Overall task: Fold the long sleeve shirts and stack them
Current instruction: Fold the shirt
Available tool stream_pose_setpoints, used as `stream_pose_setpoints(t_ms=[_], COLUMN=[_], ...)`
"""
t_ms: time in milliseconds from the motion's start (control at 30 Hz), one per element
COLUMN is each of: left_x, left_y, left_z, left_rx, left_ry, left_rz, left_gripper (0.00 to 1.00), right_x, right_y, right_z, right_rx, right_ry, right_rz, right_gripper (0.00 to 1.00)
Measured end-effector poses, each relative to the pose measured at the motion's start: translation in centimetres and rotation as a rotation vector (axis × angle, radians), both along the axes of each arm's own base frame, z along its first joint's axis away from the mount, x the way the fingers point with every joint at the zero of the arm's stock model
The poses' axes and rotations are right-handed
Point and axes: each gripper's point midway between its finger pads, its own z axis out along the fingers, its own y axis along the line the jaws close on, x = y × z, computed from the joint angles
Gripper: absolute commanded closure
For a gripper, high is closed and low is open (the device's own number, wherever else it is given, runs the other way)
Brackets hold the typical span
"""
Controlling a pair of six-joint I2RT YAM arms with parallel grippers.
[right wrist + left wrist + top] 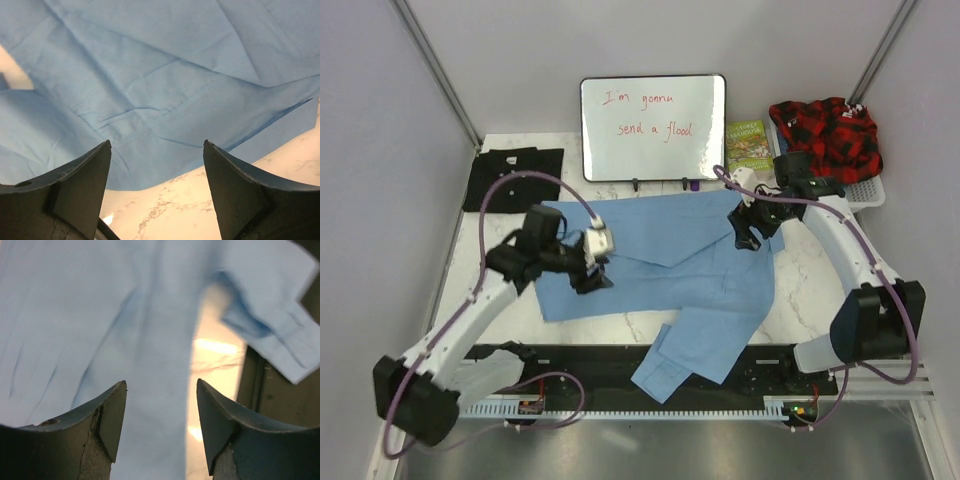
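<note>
I see a white marbled worktop (800, 290) between pale walls. The creased light blue shirt (670, 265) lies spread at its middle, the black shirt (512, 178) folded far left. Both jaws stand wide, empty.

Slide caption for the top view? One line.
Left arm and right arm poised over partly folded light blue shirt; folded black shirt at table's far-left corner.
</note>
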Motion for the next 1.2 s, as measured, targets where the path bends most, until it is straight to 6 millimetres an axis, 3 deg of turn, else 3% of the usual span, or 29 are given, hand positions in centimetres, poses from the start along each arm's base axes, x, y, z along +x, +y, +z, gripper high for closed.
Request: stream_pose_setpoints(t_ms=[100, 200, 267, 400, 533, 700, 833, 1000, 1033, 1200], left_x=[-8.2, -14.9, -17.4, -20.4, -21.8, -20.2, -19.4, -19.1, -19.0, -18.0], left_y=[-5.3, -8.8, -10.7, -14.1, -16.3, -18.2, -18.7, -17.7, -17.6, -18.3], left_z=[0.2, -2.1, -4.3, -8.3, -9.4, -9.8, -10.8, -13.9, -14.3, -13.9], left_rx=[-0.047, -0.033, 0.013, 0.095, 0.097, 0.096, 0.116, 0.192, 0.203, 0.193], left_ry=[-0.14, -0.203, -0.218, -0.242, -0.313, -0.419, -0.469, -0.476, -0.477, -0.521], left_rz=[-0.328, -0.593, -0.703, -0.827, -0.867, -0.823, -0.825, -0.851, -0.854, -0.817], left_gripper=[0.36, 0.37, 0.39, 0.41, 0.46, 0.5, 0.5, 0.53, 0.63, 0.92], right_x=[-3.0, -5.2, -5.9, -6.2, -6.4, -7.5, -8.5, -8.9, -9.0, -10.2], right_y=[0.2, 0.0, -0.1, -0.4, -0.5, -0.4, -0.1, 0.1, 0.2, 0.4], right_z=[0.3, -1.0, -1.5, -1.0, 0.2, 0.9, 0.6, 0.7, 0.8, 2.0], right_rx=[0.027, 0.028, 0.024, 0.015, 0.019, 0.03, 0.046, 0.063, 0.064, 0.085], right_ry=[-0.007, 0.04, 0.057, 0.031, -0.02, -0.056, -0.043, -0.036, -0.04, -0.093], right_rz=[0.025, 0.026, 0.021, 0.012, 0.015, 0.035, 0.05, 0.065, 0.069, 0.092], right_gripper=[0.18, 0.18, 0.19, 0.2, 0.23, 0.25, 0.25, 0.19, 0.18, 0.17])
